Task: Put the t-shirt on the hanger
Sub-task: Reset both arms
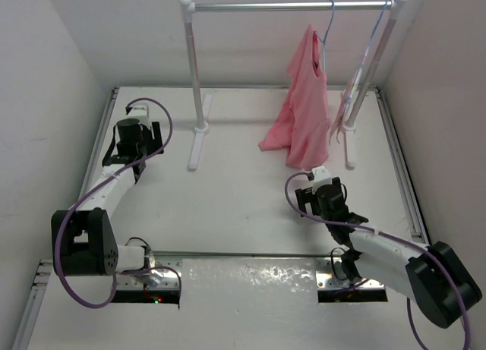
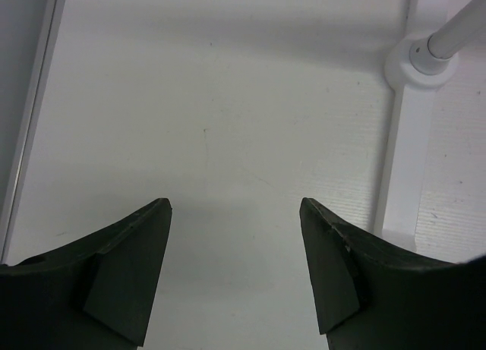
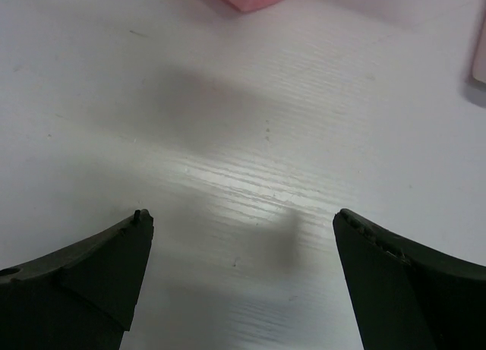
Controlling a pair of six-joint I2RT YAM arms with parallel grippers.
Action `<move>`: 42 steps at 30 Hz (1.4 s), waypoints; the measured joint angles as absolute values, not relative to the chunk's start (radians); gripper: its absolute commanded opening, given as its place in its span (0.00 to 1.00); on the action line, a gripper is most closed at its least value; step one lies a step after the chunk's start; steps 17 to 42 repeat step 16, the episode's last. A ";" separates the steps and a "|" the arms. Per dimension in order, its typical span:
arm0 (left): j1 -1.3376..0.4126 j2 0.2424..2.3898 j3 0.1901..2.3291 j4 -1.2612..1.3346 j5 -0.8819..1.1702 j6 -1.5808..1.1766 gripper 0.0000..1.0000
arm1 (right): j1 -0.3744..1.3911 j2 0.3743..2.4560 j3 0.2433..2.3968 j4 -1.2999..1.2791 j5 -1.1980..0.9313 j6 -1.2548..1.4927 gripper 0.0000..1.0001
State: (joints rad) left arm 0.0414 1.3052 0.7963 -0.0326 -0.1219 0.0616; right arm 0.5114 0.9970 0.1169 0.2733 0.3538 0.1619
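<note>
White surface [image 1: 243, 213] with a faint wood grain carries everything here, and at its far edge stands a white rack [image 1: 199, 84] with a metal rail across the top. From that rail the salmon-pink t-shirt [image 1: 307, 107] hangs in a long, bunched drape, its lower folds spilling down to the surface just beyond the right arm. It looks lopsided, gathered more to one side, so whether both shoulders sit on the wire I cannot tell.

The cloth should be very light and quite limp: it will fold and stretch rather than push, and a single layer may slide out of a pinch. A doubled edge is the safer hold, I judge — the hem lying low on the surface, or the collar and shoulder seam higher up.

The right fingers [image 3: 83, 282] are spread wide over bare surface with nothing between them, a corner of pink just ahead at the top of that wrist view. The left fingers [image 2: 121, 274] are likewise spread and empty, well apart from the garment, near the foot of the rack's left post.

The hanger [image 1: 329, 27] is thin pale-blue wire, its hook over the rail above the shirt. It is likely to be stiff but slick, and free to swing at a touch, so steadying it near the neck seems wise. A second hanger [image 1: 372, 46] hangs just to the right.
</note>
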 measured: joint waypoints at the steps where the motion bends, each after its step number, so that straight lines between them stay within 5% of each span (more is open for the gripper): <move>1: 0.041 1.305 0.796 -0.027 -0.121 0.061 0.65 | 0.508 0.987 0.113 0.276 0.357 0.162 0.99; 42: 0.052 1.328 0.796 -0.027 -0.072 0.077 0.60 | 0.505 0.944 0.109 0.358 0.367 0.163 0.99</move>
